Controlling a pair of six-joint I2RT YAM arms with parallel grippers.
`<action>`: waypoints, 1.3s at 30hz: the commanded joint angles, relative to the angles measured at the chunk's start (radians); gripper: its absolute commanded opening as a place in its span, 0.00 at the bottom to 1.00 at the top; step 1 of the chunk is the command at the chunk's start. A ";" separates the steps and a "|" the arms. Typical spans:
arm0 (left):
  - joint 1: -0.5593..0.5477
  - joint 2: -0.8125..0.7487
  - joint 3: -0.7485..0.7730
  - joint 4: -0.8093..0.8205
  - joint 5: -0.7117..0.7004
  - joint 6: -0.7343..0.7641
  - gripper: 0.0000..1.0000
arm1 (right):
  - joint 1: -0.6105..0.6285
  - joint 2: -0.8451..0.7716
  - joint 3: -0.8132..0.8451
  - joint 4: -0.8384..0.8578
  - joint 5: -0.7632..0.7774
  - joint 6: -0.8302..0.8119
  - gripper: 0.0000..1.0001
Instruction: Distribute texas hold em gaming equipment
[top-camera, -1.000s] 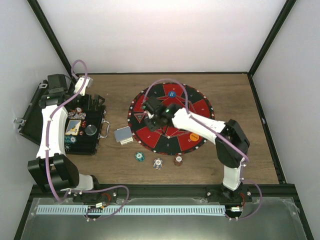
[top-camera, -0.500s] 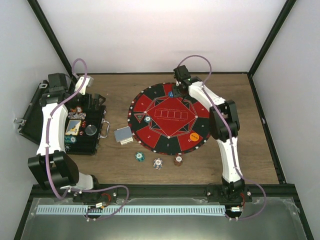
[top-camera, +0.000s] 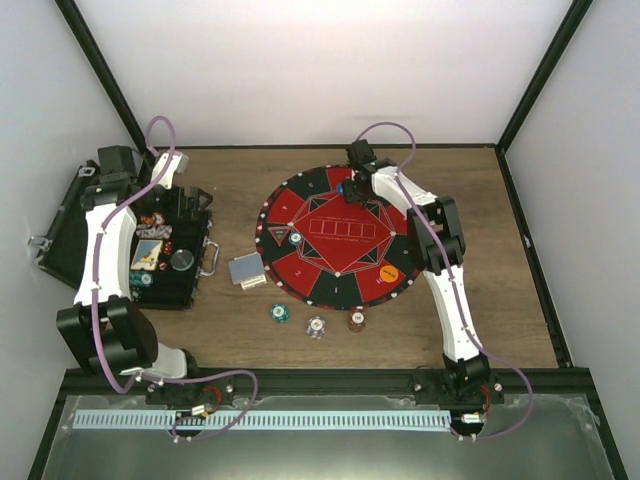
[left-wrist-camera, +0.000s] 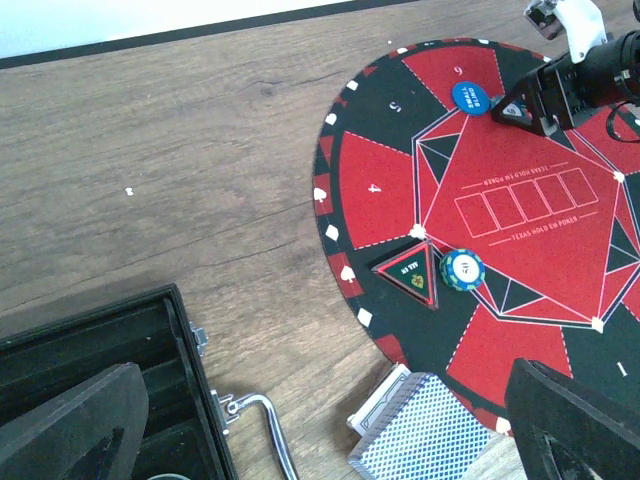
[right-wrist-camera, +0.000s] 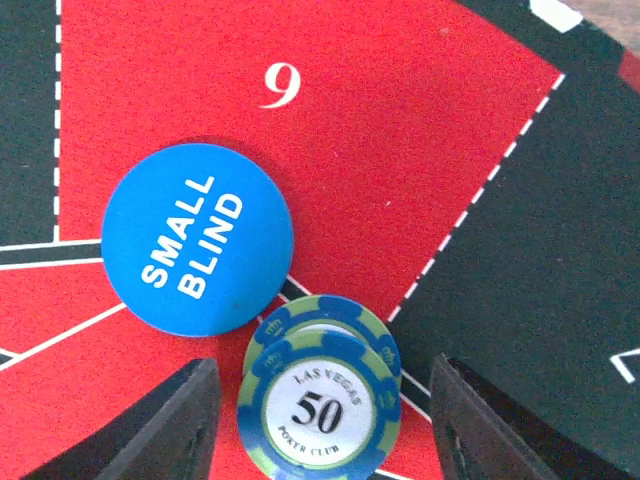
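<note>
- Two stacked 50 chips are seen on the mat's far part, just beside the blue Small Blind button.
- They are flanked, untouched, by the right gripper's parted fingers.
- The left gripper is held fully spread, empty.

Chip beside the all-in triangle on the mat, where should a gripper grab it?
Probably from straight above, pinching opposite points of its rim. The chip lies flat on the mat, so only the thin edge offers a hold; keep off the side nearest the triangle marker.
</note>
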 joint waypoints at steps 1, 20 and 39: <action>0.007 0.007 0.009 0.011 0.025 0.017 1.00 | 0.002 -0.052 0.048 -0.041 0.025 0.014 0.64; 0.009 -0.029 0.013 -0.042 -0.009 0.024 1.00 | 0.538 -0.640 -0.627 0.087 0.030 0.130 0.85; 0.010 -0.050 0.022 -0.052 -0.026 0.027 1.00 | 0.800 -0.475 -0.663 0.092 -0.075 0.175 0.87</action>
